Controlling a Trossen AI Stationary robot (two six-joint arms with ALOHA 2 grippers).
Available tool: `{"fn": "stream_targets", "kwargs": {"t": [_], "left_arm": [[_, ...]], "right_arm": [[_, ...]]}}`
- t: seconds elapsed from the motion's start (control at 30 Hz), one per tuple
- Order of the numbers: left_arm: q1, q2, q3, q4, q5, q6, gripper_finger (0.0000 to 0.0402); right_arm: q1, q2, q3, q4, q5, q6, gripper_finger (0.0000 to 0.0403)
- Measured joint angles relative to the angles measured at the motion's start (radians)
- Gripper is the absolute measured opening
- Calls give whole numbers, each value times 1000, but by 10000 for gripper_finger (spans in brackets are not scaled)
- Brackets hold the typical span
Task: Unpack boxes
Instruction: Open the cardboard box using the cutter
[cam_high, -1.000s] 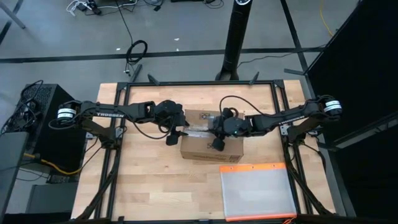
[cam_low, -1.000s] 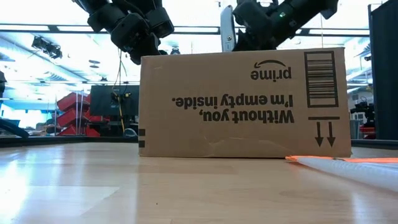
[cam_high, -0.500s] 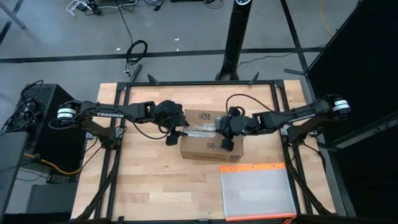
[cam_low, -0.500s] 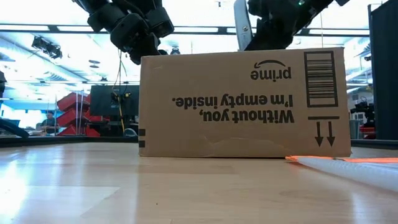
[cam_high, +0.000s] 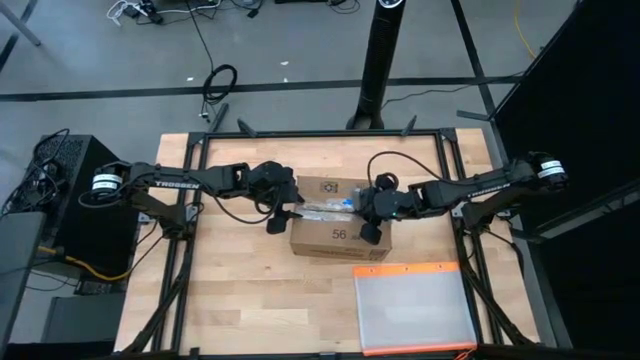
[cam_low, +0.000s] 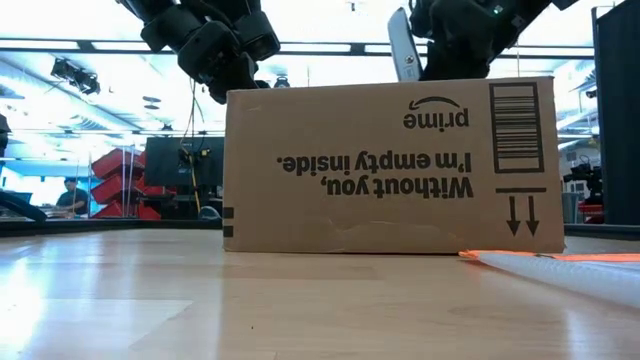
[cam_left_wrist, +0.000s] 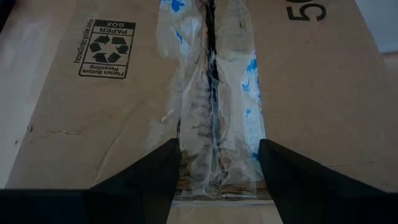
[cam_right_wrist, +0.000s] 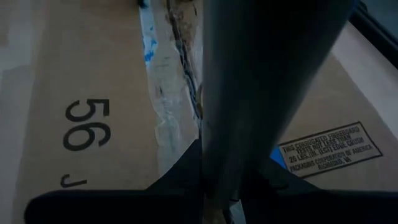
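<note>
Step in hand, by my reading: cutting the taped centre seam of the cardboard shipping box, which sits flaps closed near the middle of the tabletop, slightly toward the far edge, printing upside down in the low view. Left tool sits at the box's left end, its fingers standing partly open and straddling the seam tape without gripping anything; it looks like a brace on the box. Right tool is over the top toward the box's right end, closed on a flat grey blade-like tool held along the seam; the same piece shows upright above the box's top edge in the low view. Whether the tape is cut right through I cannot tell; it looks wrinkled and torn, with a dark gap between the flaps. Next move probably calls for finishing the seam to the right end, then parting the flaps, with the left tool steadying the box. To the right, a flat clear plastic pouch with orange edge lies at the near right corner, just beside the box, clear of the seam. Nothing stands directly in the way.
</note>
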Motion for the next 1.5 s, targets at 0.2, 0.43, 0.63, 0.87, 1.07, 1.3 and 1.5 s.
{"fn": "stream_targets", "kwargs": {"t": [0.2, 0.43, 0.63, 0.87, 1.07, 1.3, 1.5], "left_arm": [[-1, 1, 0, 5, 1, -1, 213], [-2, 2, 1, 12, 2, -3, 213], [-3, 3, 1, 15, 2, -4, 213], [-26, -7, 14, -4, 41, 20, 213], [-68, -50, 77, -73, 74, 82, 213], [-80, 46, 86, 57, 88, 78, 213], [-91, 128, 93, 168, 100, 75, 213]], "right_arm": [[4, -33, 1, -43, -8, 19, 43], [7, -73, 1, -107, -20, 43, 43], [14, -95, 1, -149, -32, 42, 43], [9, -96, -1, -110, -63, -83, 43], [5, -80, -1, -67, -62, -112, 43], [12, -28, -1, 40, -73, -133, 43], [19, 17, -2, 132, -83, -152, 43]]}}
